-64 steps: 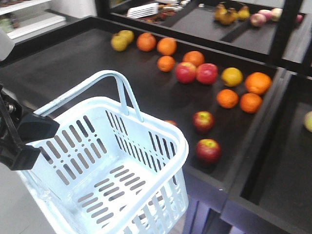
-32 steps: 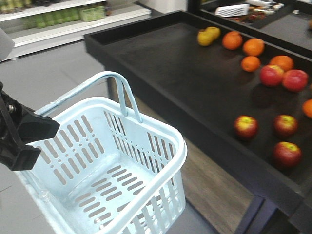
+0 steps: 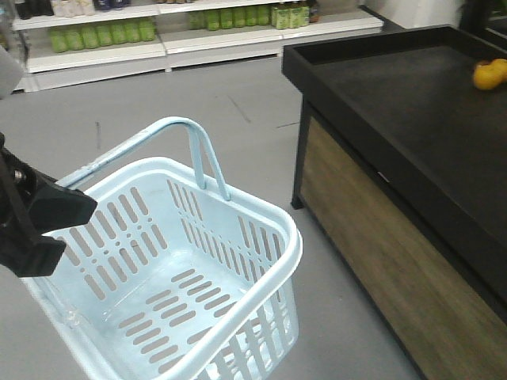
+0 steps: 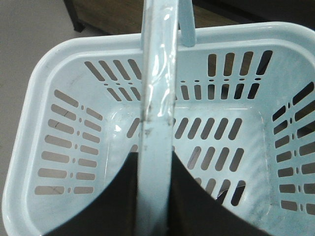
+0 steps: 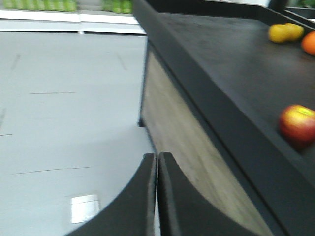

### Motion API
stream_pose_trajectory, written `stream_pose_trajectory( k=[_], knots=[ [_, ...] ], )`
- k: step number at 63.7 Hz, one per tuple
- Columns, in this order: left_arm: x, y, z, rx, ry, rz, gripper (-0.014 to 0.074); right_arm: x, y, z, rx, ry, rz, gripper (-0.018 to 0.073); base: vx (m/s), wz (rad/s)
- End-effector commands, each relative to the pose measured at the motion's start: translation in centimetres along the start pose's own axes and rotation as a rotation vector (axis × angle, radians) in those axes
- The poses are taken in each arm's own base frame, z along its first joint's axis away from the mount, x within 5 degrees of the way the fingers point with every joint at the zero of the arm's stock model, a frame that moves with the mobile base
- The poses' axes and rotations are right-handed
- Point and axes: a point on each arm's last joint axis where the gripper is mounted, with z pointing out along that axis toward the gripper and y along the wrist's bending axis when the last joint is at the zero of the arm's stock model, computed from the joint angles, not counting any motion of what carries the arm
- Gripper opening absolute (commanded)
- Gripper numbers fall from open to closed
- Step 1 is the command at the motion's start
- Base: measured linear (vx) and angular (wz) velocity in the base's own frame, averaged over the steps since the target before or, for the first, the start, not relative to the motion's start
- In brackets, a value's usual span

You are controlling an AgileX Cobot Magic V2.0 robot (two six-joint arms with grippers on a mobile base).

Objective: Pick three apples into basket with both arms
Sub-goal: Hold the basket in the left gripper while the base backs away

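The pale blue basket [image 3: 273,218] hangs empty at the lower left, over the grey floor. Its hoop handle [image 4: 157,73] runs between the fingers of my left gripper [image 4: 154,157], which is shut on it. In the front view that gripper [image 3: 47,212] shows as a black block at the left edge. One apple [image 5: 298,123], red with a yellow-green top, lies near the edge of the black table in the right wrist view. No apples show in the front view. My right gripper [image 5: 157,156] is shut with nothing in it, out over the floor beside the table.
A black display table [image 3: 396,103] with a wooden side panel [image 3: 372,237] fills the right. Yellow fruits [image 3: 489,73] lie at its far end, with an orange [image 5: 309,43] near them. Store shelves with green bottles [image 3: 95,36] line the back wall.
The front view has swung left: the fruit table slid to the right and its apples and oranges left the frame. The basket and my left gripper stay in the same place in the picture.
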Motion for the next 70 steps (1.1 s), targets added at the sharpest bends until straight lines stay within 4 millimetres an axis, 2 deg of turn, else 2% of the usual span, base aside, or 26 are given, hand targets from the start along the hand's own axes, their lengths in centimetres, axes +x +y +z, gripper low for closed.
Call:
stream_pose_trajectory(
  k=[1, 36, 70],
  knots=[
    [-1.18, -0.28, -1.37, 0.004, -0.122, -0.01, -0.0008, -1.65, -0.31, -0.45, 0.023, -0.107, -0.017, -0.0008, -0.1, 0.62],
    [-1.17, -0.28, -1.37, 0.004, -0.121, -0.01, -0.0008, -1.65, -0.31, -0.45, 0.023, -0.107, -0.017, -0.0008, -0.05, 0.55],
    [-1.17, -0.28, -1.37, 0.004, -0.12, -0.009, -0.0007, -1.65, -0.31, -0.45, 0.023, -0.107, -0.017, -0.0008, 0.09, 0.52]
  ],
)
